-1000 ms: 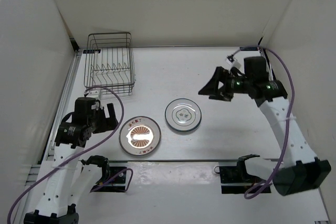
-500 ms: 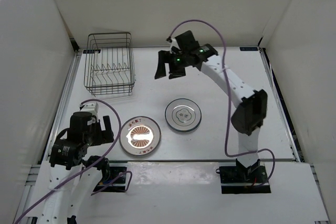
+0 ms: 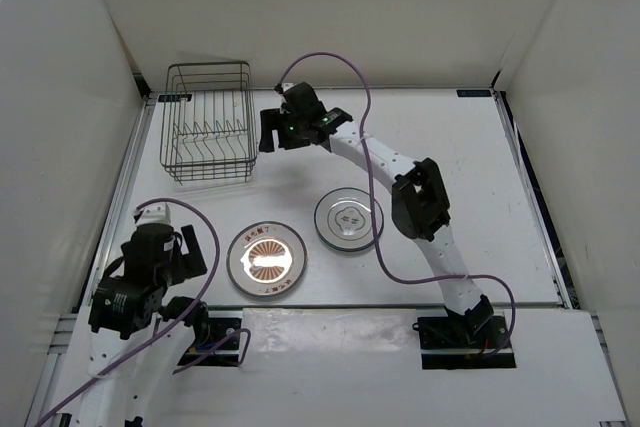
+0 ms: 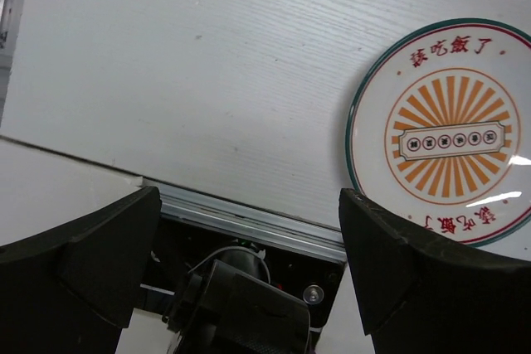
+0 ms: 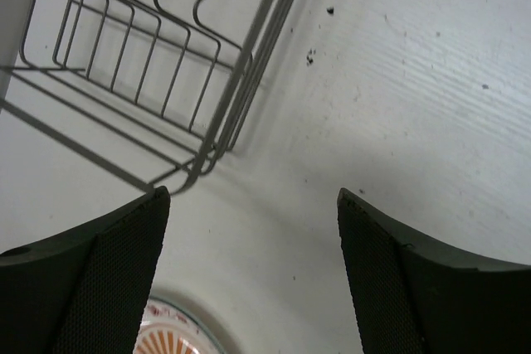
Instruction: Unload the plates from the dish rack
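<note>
Plates [image 3: 349, 219] out — right gripper [image 3: 267, 133] beside dish rack [image 3: 248, 127].

bright, even overhead light whitens the tabletop [image 3: 480, 177]; glare streaks the sunburst plate [image 4: 444, 134]. the dish rack [image 3: 208, 125] casts soft shadows, and the close jaws blur.

Right claw [image 3: 268, 133] has swung from the right side of the surface [image 3: 480, 177] to just beside the dish rack [image 3: 208, 65]. Left claw [image 3: 190, 251] has drawn back toward the near edge.

Dish rack [image 3: 208, 122]; flat plates [image 3: 267, 259] — open table [image 3: 300, 187] between
</note>
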Controlling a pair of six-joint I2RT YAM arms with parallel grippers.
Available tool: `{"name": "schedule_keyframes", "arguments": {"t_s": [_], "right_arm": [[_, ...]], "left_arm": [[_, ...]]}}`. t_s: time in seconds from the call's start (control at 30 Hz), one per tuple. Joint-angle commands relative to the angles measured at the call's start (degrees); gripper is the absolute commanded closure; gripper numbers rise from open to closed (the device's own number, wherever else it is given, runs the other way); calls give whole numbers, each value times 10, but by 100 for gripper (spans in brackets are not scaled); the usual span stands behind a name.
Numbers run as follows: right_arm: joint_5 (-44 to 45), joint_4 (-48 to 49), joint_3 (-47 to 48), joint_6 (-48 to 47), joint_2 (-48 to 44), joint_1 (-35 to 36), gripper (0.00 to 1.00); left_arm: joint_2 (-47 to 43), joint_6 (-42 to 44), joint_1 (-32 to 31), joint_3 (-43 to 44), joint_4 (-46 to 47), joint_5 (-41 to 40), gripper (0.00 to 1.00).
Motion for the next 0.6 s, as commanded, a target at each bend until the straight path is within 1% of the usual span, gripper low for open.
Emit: {"name": "schedule_keyframes", "arguments": {"t_s": [0.0, 0.03, 0.07, 0.13, 0.17, 0.2, 0.27, 0.3, 0.33, 0.47, 0.57], "right_arm": [[50, 114, 45, 1, 17, 19, 17], [59, 132, 52, 2, 33, 25, 17], [64, 135, 69, 2, 44, 28, 18], [72, 154, 74, 2, 59, 34, 19], [72, 166, 77, 4, 62, 36, 21], [93, 169, 80, 4, 66, 39, 23], [104, 175, 93, 3, 87, 44, 25], [116, 176, 97, 2, 97, 54, 25], [123, 179, 107, 3, 110, 50, 28], [143, 184, 111, 13, 142, 51, 31], [147, 193, 110, 18, 156, 52, 32]], "left_arm": [[18, -22, -1, 13, -17, -48, 0], [21, -31, -2, 14, -19, -56, 0], [24, -66, -2, 11, -31, -84, 0], [26, -90, -1, 8, -46, -102, 0], [27, -120, -1, 7, -59, -109, 0], [27, -130, -2, 5, -63, -122, 0], [28, -156, -2, 1, -69, -123, 0], [27, -158, -1, -2, -74, -122, 0], [24, -166, -3, -5, -71, -121, 0], [9, -193, -2, -29, -68, -144, 0], [2, -191, -1, -39, -59, -144, 0]]}}
